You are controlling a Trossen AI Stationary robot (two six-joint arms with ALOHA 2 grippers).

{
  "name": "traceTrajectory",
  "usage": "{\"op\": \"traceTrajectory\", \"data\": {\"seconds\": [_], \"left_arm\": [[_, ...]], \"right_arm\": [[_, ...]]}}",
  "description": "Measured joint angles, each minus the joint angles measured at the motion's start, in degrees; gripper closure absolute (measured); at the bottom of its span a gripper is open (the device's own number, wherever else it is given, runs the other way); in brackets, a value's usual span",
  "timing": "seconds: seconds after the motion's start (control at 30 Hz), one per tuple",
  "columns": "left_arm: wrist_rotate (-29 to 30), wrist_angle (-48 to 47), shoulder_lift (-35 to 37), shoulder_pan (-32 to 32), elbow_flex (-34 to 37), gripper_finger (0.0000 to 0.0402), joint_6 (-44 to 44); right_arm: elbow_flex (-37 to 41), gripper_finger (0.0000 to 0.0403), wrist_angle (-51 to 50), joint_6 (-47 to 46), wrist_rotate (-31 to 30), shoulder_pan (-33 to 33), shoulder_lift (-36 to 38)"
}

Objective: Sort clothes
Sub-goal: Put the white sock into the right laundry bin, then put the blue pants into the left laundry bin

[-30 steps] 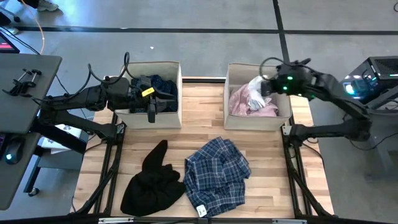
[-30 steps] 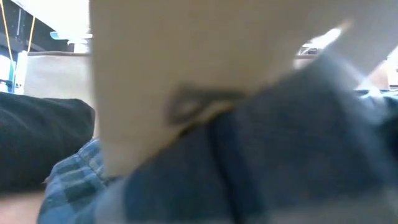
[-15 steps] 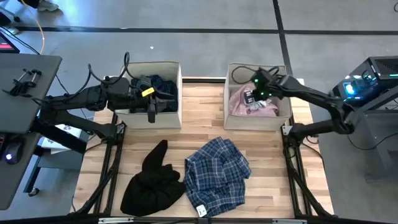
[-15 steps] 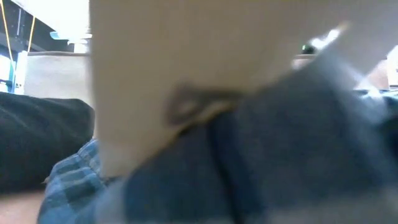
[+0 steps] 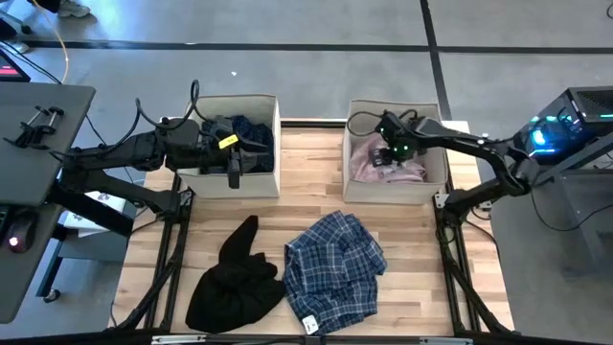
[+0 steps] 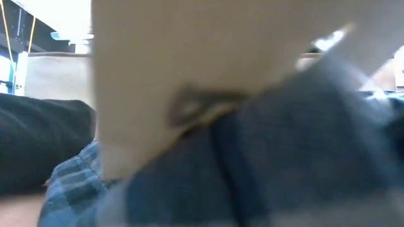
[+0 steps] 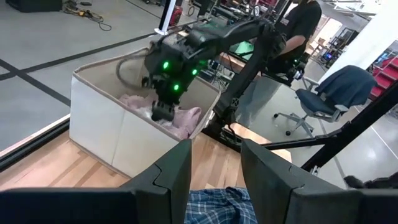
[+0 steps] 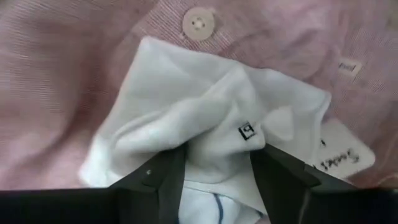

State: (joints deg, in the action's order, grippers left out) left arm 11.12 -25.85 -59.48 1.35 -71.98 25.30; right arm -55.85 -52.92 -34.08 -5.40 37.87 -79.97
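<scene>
I am partway through the sort. My right gripper (image 8: 214, 180) is down inside the right beige bin (image 5: 357, 182), its fingers parted around a bunched white sock (image 8: 211, 118) that lies on the pale pink shirt (image 8: 74, 56); the jaws look slack enough that I judge the sock released, though the cloth touches them between the tips. The left beige bin (image 5: 213, 182) already holds the dark navy patterned garment (image 5: 251, 129), and my left gripper (image 7: 214, 171) waits over that bin's front edge, fingers apart and empty.

Left on the wooden table (image 5: 316, 163): the black garment (image 5: 235, 278) and, just beside it and touching, the blue-white plaid shirt (image 5: 335, 264). I judge those two as the remaining work.

A second ago my right gripper was clamped shut, carrying the sock over the bin's outer side; since then it has reached inward, dropped among the pink cloth and opened. My left arm and both table garments have not moved.
</scene>
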Motion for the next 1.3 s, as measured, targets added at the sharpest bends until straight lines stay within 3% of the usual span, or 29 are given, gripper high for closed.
{"op": "traceTrajectory", "data": {"seconds": [0.27,0.47,0.73,1.0,1.17,1.3], "left_arm": [[0.0,0.0,0.0,0.0,0.0,0.0275,-0.9],[0.0,0.0,0.0,0.0,0.0,0.0275,-1.0],[-0.1,0.0,0.0,-0.1,0.0,0.0275,-2.6],[-0.4,1.3,-2.2,-4.9,0.0,0.0275,-11.9],[-0.6,5.7,-8.3,-10.1,0.0,0.0275,-20.7],[-2.4,8.8,-14.1,-11.8,0.0,0.0275,-22.0]], "right_arm": [[-10.4,0.0229,-8.8,0.9,-0.3,-0.6,7.0],[-16.5,0.0229,-13.6,-2.9,-4.5,-6.6,13.5],[-18.3,0.0229,-15.0,-11.1,-13.8,-25.9,21.0],[-18.3,0.0229,-9.7,-10.9,-22.2,-47.3,20.6],[-18.3,0.0229,-0.1,-7.7,-27.9,-55.4,20.4],[-18.3,0.0229,5.9,-4.2,-29.6,-59.7,20.7]]}}
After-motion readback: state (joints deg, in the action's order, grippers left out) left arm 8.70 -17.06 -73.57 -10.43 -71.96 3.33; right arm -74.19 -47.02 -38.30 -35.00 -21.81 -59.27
